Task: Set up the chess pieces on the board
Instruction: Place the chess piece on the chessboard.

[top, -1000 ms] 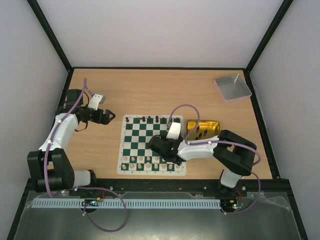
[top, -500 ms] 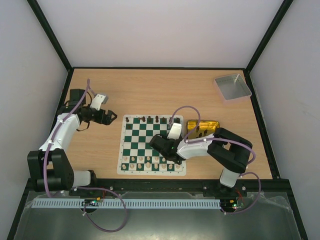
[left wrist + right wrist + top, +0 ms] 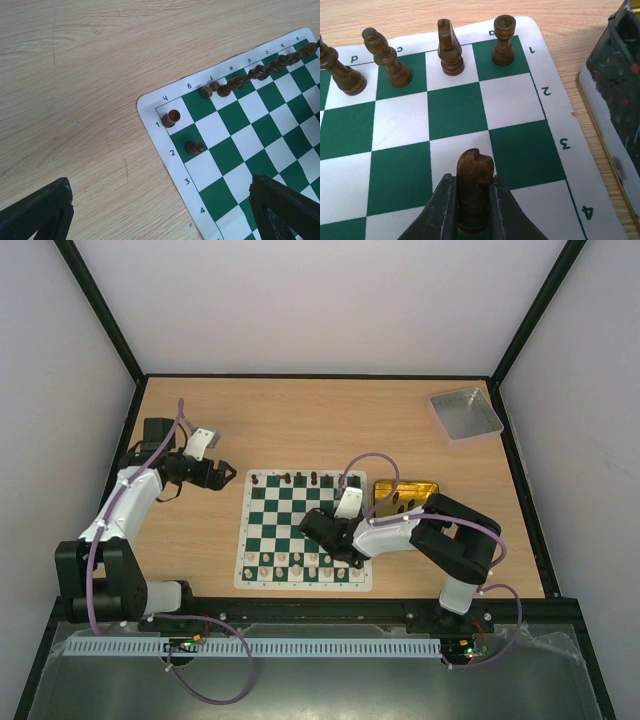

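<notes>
From where I stand: a pale wood worktop (image 3: 300, 420) with white walls round it. The right gripper (image 3: 471, 186) is clenched on one dark chess piece (image 3: 475, 167) over the green-and-white board (image 3: 515, 145). Several dark pieces (image 3: 449, 47) line the far row. The left wrist view shows one pawn (image 3: 195, 147). The left gripper (image 3: 160, 215) is released, beside the board's corner.

Corner of a green-and-white board (image 3: 235, 117) on a pale wooden table (image 3: 75, 75), filling the frame's right. A dark rook (image 3: 171, 118) stands on the corner square, a pawn (image 3: 195, 147) just below it. More dark pieces (image 3: 250, 75) line the edge toward the upper right. The left gripper (image 3: 160, 197) shows black fingers (image 3: 40, 212) spread wide at the bottom corners.
</notes>
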Controlling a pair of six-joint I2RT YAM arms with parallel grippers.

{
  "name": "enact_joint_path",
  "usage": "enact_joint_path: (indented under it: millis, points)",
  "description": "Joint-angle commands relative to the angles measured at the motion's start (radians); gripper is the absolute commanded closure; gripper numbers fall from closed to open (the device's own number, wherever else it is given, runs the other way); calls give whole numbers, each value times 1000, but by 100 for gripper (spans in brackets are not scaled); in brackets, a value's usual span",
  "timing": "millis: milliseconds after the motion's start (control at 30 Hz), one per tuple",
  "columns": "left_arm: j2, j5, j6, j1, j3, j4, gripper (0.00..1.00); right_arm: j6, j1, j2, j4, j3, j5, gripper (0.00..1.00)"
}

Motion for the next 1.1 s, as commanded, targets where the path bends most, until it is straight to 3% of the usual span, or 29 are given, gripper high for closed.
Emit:
enact_joint_path:
  millis: [0,467,1067]
  points:
    - [-22,-4,-7,-10,-9,2,4,16,-13,23,0,-7,8,98]
    - [-26,-4,-6,-16,-11,4,4,24,-17,51,2,-2,-26,97]
    - [-29,2,8,-21,-12,-3,4,47,-21,46,-10,-4,-59,78]
